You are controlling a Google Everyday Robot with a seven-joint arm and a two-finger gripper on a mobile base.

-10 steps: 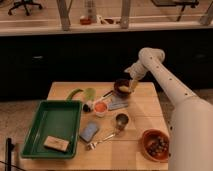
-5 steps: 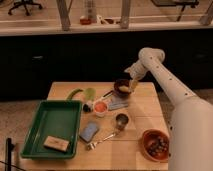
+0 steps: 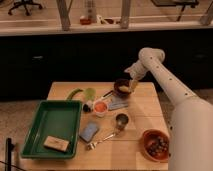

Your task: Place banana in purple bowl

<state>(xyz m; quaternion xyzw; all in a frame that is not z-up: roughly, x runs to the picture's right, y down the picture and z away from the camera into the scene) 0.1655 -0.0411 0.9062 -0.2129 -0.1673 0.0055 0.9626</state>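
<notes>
The purple bowl (image 3: 121, 86) is a small dark round bowl at the far side of the wooden table (image 3: 140, 120). A pale-yellow banana piece (image 3: 123, 89) shows inside the bowl, at its right side. My gripper (image 3: 133, 84) hangs at the end of the white arm, right over the bowl's right rim, well above the banana.
A green tray (image 3: 50, 125) with a tan block (image 3: 56, 144) is at the left. A long green item (image 3: 75, 93), a white cup with orange filling (image 3: 100, 107), a blue sponge (image 3: 90, 131), a metal cup (image 3: 121, 120), a fork (image 3: 100, 141) and an orange-brown bowl (image 3: 155, 144) lie around.
</notes>
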